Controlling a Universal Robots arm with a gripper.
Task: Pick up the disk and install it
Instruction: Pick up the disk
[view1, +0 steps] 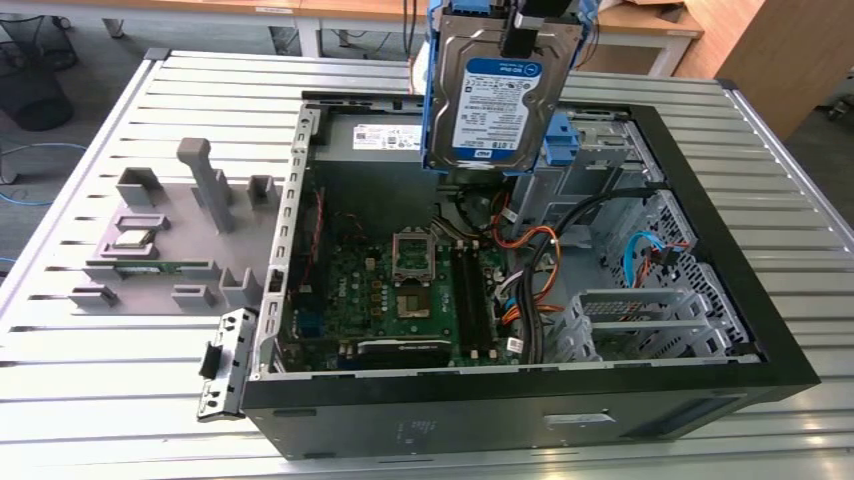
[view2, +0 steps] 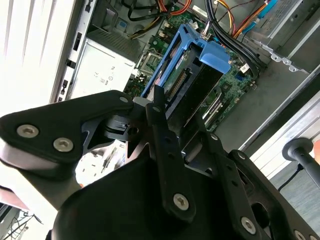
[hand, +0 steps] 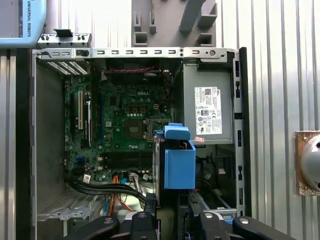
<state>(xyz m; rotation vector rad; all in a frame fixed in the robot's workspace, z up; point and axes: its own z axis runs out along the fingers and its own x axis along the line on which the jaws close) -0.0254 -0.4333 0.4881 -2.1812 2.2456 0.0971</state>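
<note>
So the gripper (view1: 525, 42) is clamping the disk (view1: 497, 100) right now, black fingers (view2: 159, 117) squeezing it front and back near its upper edge. No slack that I can see in the second wrist view, it's pinching the drive tight.

The drive is hanging upright in the air with its white-and-blue label facing the exterior camera. It's sitting in its blue bracket (view1: 433, 120), which is wrapping around the sides. It's hovering over the rear part of the open PC case (view1: 534, 410), above the gap between the power supply (view1: 374, 135) and the drive cage. As far as I can tell it's not touching anything inside.

In the first wrist view, looking straight down, the disk is showing edge-on with the bracket's blue tab on top. It's lining up just beside the power supply's labelled face.

To the exterior view's right of the drive, another blue plastic piece (view1: 590, 150) is sitting in the drive cage, with orange cables (view1: 534, 245) and a blue data cable (view1: 638, 250) running near it.

Off on the exterior view's left, a grey parts holder (view1: 200, 190) is resting on the slatted metal table (view1: 107, 370), carrying a memory stick (view1: 147, 267) and a CPU chip (view1: 131, 238), well apart from the arm.
</note>
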